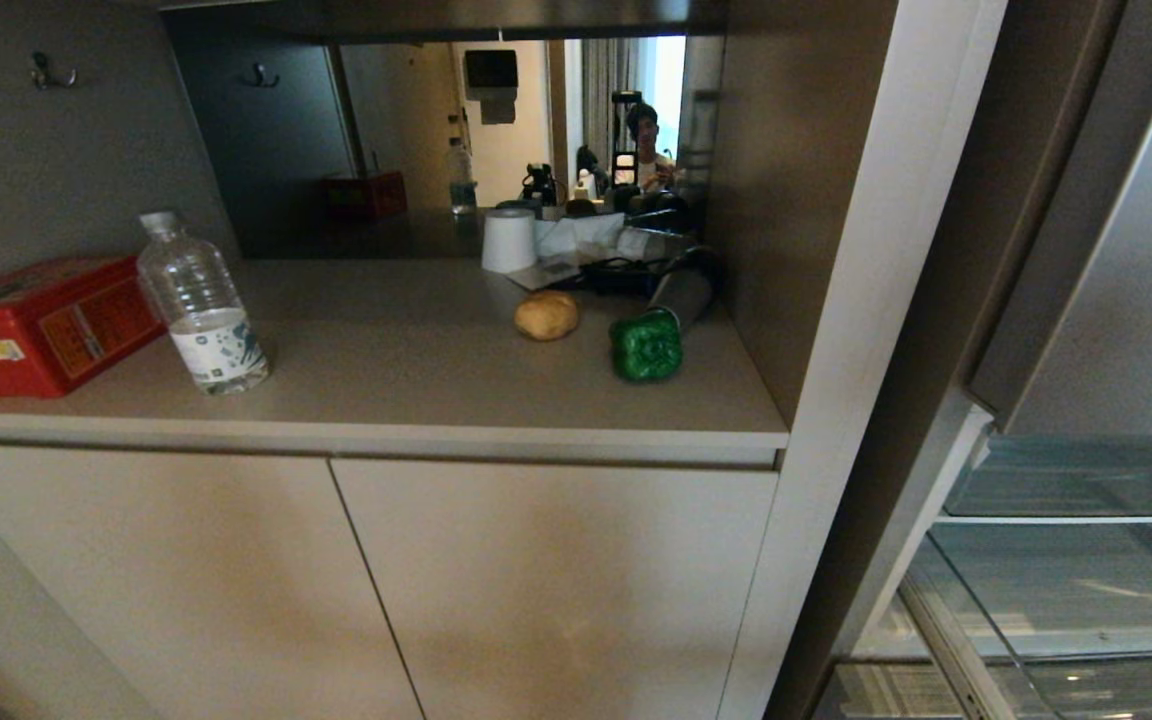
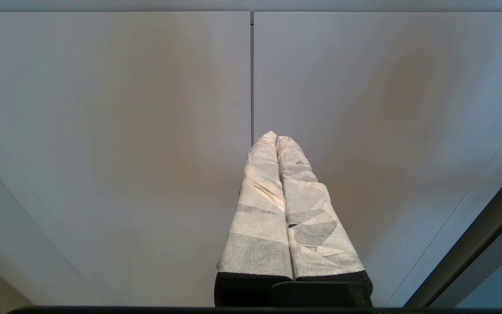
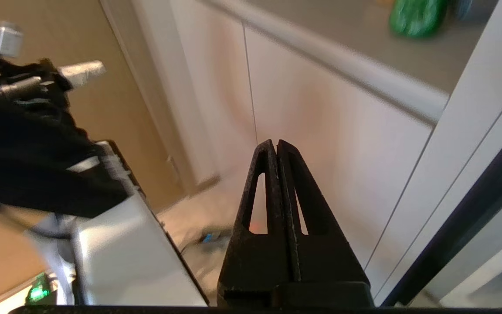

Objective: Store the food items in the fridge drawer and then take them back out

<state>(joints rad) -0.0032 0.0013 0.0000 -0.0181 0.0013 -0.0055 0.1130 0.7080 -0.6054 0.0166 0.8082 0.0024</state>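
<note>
Potato (image 1: 547, 315) and bell pepper (image 1: 646, 346) sit near the counter's (image 1: 416, 340) right edge. My right gripper (image 3: 276, 144) and left gripper (image 2: 276, 137) are fully closed, empty.

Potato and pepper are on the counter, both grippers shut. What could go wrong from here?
1. The pepper sits near the counter's right end beside the cabinet wall; the right gripper has little side room and may knock it.
2. The round potato may roll if nudged.
3. The right gripper is shut and needs to open before grasping. The left gripper, also shut, faces the cabinet doors.
</note>
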